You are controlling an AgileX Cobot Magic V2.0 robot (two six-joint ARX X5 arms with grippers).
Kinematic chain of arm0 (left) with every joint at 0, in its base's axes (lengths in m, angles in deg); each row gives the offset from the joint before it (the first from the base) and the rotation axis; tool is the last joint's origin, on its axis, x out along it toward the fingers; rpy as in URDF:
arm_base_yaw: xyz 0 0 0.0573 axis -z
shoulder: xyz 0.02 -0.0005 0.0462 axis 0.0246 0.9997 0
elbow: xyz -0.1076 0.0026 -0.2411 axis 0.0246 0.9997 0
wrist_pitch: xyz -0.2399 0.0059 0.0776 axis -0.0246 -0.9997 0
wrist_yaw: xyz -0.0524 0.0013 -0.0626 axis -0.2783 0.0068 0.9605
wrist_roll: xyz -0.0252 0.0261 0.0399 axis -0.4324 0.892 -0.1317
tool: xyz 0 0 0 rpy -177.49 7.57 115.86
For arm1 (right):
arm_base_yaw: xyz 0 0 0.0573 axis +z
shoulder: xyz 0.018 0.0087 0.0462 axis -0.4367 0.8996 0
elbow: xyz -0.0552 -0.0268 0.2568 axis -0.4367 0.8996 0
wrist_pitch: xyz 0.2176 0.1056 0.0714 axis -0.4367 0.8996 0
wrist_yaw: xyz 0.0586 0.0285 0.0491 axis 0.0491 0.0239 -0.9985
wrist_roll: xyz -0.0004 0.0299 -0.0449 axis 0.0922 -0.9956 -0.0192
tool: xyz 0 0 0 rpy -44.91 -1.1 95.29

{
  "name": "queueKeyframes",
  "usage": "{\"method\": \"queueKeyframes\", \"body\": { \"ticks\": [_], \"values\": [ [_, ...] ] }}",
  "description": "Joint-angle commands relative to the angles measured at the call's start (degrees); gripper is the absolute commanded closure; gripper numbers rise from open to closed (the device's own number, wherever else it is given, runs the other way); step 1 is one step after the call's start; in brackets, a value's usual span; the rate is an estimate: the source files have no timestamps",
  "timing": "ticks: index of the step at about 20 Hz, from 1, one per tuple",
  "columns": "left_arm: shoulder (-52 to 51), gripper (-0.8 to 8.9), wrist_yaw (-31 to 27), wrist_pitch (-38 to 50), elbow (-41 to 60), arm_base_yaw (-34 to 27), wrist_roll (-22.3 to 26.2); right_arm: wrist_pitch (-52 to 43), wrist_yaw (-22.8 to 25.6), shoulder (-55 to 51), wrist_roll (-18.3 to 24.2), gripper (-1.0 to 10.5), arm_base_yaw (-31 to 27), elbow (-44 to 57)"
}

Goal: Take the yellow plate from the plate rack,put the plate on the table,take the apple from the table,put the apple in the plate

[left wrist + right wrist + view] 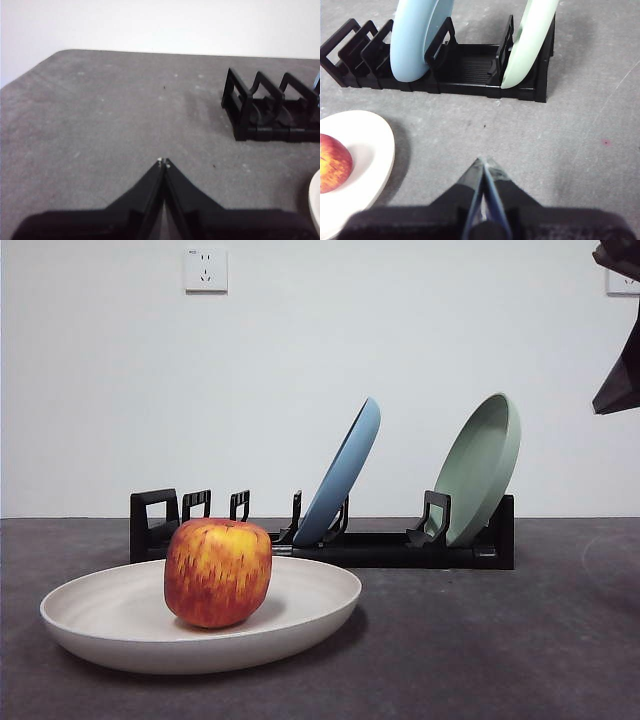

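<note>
Both end effectors, left (163, 162) and right (484, 162), are closed on nothing, clear of the work. Apple (218, 572) sits in the yellow plate (110, 625) on the table (500, 640), near-left of the plate rack (400, 548). Remaining risk judged minor: a bump could roll the apple.

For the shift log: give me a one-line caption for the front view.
Apple sits in the yellow plate on the table; blue plate and green plate lean in the rack behind.
</note>
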Motion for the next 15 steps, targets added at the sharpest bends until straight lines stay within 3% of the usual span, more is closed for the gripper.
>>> {"method": "queueKeyframes", "body": {
  "ticks": [1,15],
  "values": [
    [-0.3,8.16,0.2,-0.3,0.8,-0.2,0.7,-0.3,0.2,0.0,-0.3,9.6,0.0,0.4],
    [-0.3,8.16,0.1,-0.1,0.8,-0.2,-0.6,-0.3,0.2,0.0,-0.3,9.6,0.0,0.4]
  ]
}}
